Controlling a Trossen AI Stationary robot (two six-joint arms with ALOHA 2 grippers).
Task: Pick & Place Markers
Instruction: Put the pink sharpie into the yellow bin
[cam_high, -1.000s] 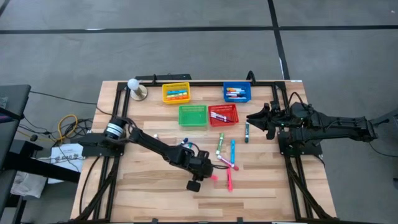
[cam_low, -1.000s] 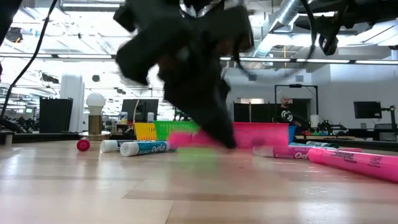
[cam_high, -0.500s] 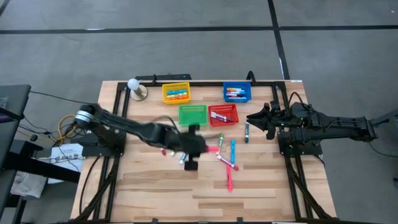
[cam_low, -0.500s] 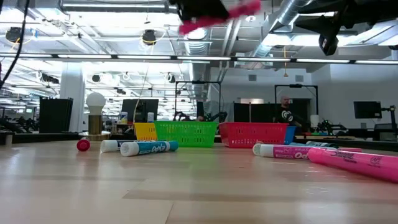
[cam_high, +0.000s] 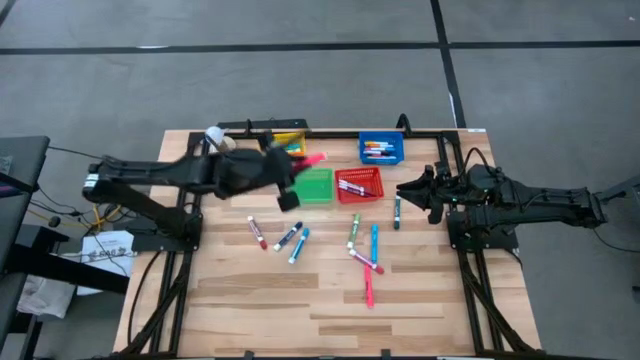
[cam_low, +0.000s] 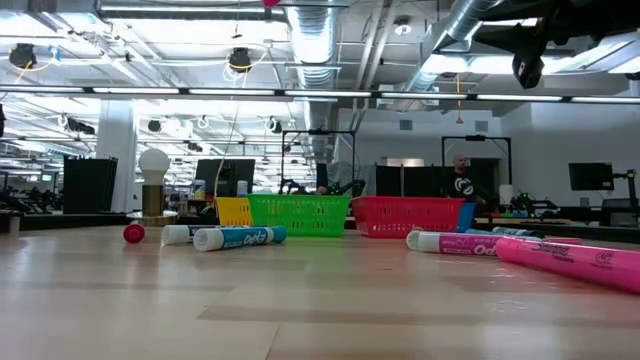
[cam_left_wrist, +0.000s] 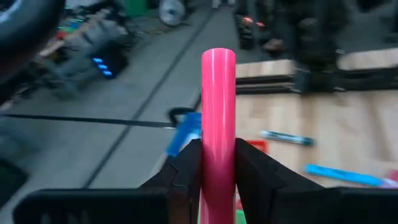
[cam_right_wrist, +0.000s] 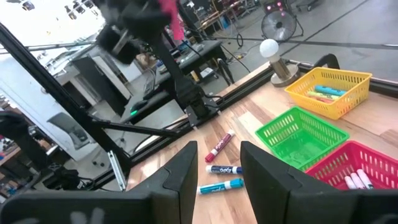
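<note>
Pink marker (cam_high: 311, 159) sat clamped in left gripper (cam_high: 291, 169), upper centre of high frame, over baskets. I judged: centre above yellow basket before release. Right gripper (cam_high: 409, 188) idled apart, right edge.

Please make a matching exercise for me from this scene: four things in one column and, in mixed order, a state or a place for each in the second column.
Things:
1. pink marker
2. green basket
3. right gripper
4. blue basket

States or places:
a. open, holding nothing
b. lifted, clamped in the left gripper
c. has markers inside
d. stands right beside the red basket

Pairs: 1-b, 2-d, 3-a, 4-c
</note>
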